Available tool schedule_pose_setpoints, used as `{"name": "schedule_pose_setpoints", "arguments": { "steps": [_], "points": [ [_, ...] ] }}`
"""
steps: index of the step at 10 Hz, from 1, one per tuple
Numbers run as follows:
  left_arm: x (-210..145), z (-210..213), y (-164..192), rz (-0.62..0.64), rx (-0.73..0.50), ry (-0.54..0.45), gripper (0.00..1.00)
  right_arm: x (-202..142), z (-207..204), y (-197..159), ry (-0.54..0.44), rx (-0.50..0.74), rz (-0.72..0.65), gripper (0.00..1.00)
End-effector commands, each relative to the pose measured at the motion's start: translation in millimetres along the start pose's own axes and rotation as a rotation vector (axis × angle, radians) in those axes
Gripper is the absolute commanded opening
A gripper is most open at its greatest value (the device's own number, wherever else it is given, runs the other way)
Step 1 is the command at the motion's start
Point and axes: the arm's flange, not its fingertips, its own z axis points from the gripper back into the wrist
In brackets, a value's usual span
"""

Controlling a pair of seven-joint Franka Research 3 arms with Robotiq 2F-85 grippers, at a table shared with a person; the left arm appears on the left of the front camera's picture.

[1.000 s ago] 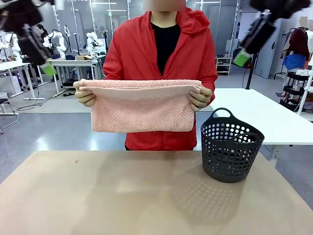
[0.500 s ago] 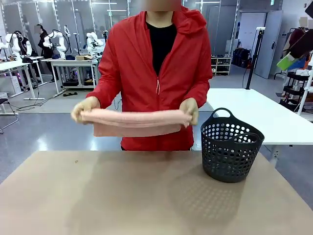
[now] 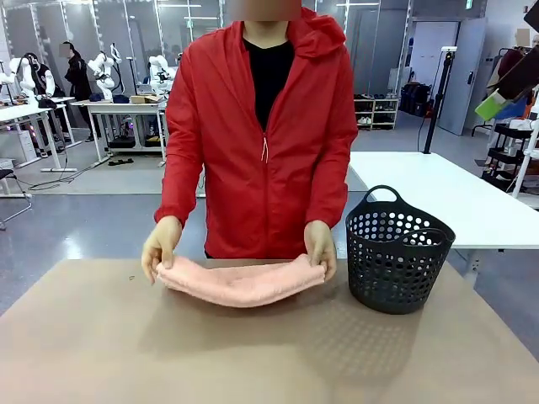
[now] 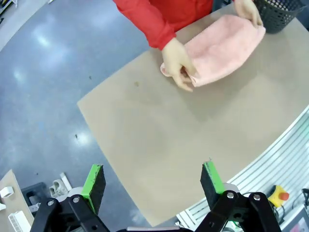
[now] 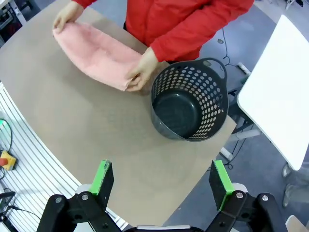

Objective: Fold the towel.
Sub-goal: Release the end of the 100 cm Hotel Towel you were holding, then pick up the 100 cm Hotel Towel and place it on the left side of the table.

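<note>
Salmon-pink terry cloth towel (image 3: pixel 240 284), folded into a loose bundle, lies at the far edge of the brown table (image 3: pixel 253 362). A person's hands (image 3: pixel 162 246) grip its ends, near the black perforated plastic basket (image 3: pixel 396 257). Left gripper (image 4: pixel 152 179) and right gripper (image 5: pixel 161 178) hang high above, well apart from it, jaws spread wide and empty.

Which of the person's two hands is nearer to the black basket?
The hand on the robot's right side, holding the towel end beside the basket; the other hand holds the towel's opposite end.
</note>
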Motion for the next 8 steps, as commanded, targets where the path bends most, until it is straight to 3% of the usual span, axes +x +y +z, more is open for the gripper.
{"name": "schedule_pose_setpoints", "arguments": {
  "steps": [1,8],
  "points": [
    [1.1,2.9,1.1,-0.006,-0.001,0.006,1.00,-0.8,1.6,-1.1,0.002,-0.001,0.005,1.00],
    [1.1,2.9,1.1,-0.006,-0.001,0.006,1.00,-0.8,1.6,-1.1,0.002,-0.001,0.005,1.00]
  ]
}}
